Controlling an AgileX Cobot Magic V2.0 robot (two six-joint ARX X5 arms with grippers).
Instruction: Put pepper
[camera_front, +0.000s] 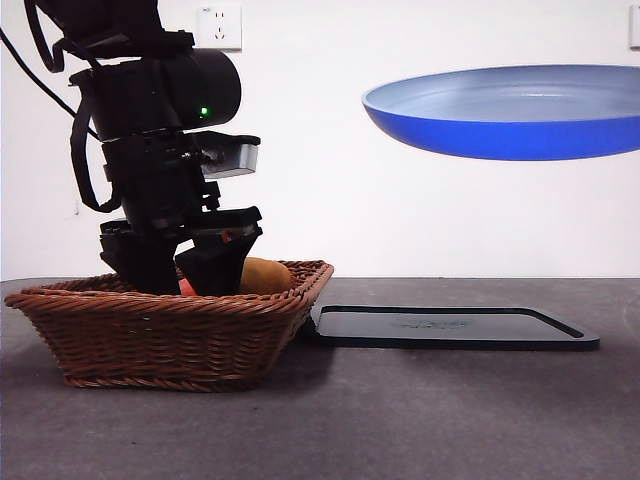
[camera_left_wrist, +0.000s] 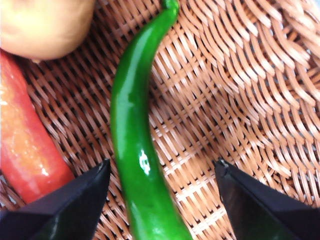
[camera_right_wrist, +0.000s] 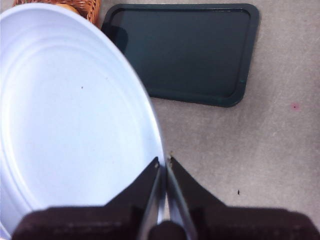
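The long glossy green pepper (camera_left_wrist: 134, 145) lies on the woven floor of the wicker basket (camera_front: 170, 330). My left gripper (camera_left_wrist: 162, 172) is down inside the basket, open, with one jaw on each side of the pepper. In the front view the left gripper (camera_front: 185, 270) hides the pepper. My right gripper (camera_right_wrist: 163, 162) is shut on the rim of the blue plate (camera_right_wrist: 70, 115) and holds the plate (camera_front: 510, 110) high in the air above the black tray (camera_front: 450, 327).
A tan-yellow potato (camera_left_wrist: 45, 25) and a red vegetable (camera_left_wrist: 25, 145) lie in the basket beside the pepper; the potato (camera_front: 265, 275) shows over the rim. The black tray (camera_right_wrist: 185, 50) lies flat on the grey table right of the basket.
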